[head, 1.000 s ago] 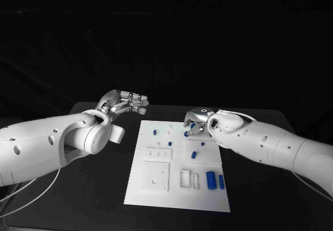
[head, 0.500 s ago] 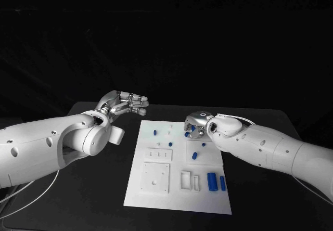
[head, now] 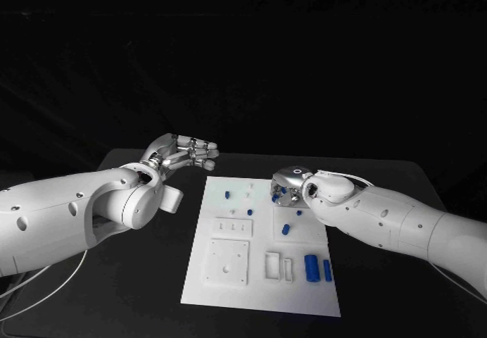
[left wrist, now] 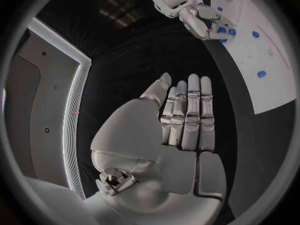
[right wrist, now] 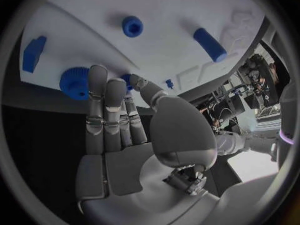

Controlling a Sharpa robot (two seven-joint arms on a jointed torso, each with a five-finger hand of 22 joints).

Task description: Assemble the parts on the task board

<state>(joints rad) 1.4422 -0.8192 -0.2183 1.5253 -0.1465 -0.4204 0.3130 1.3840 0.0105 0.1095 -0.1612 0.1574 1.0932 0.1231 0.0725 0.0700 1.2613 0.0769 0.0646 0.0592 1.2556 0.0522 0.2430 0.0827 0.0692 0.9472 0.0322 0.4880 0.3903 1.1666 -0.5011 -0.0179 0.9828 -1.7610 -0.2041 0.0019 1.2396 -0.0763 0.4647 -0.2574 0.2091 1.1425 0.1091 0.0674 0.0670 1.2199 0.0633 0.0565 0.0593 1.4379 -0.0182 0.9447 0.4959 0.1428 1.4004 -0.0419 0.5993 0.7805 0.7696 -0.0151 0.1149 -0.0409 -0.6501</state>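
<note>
White flat rectangular task board (head: 259, 282), matte plastic w/ shallow square recesses, lies mid-table on the black table (head: 132, 310). Small blue parts on it: two glossy blue cylinders (head: 317, 269) side by side near the board's near right corner, a small blue oblong peg (head: 286, 228) mid-board, and a toothed blue gear (right wrist: 74, 82) and round blue cap (right wrist: 132, 26) in the right wrist view.

Over the last sec the silver right hand (head: 286, 189) has crept toward the robot along the board's far right edge, now over the blue bits there; likely lining up a pick. Fingers curled toward the thumb; can't tell if it grips anything.

Silver left hand (head: 185, 151) unchanged: hovers off the board's far left corner, fingers straight, side by side, holding nothing.
</note>
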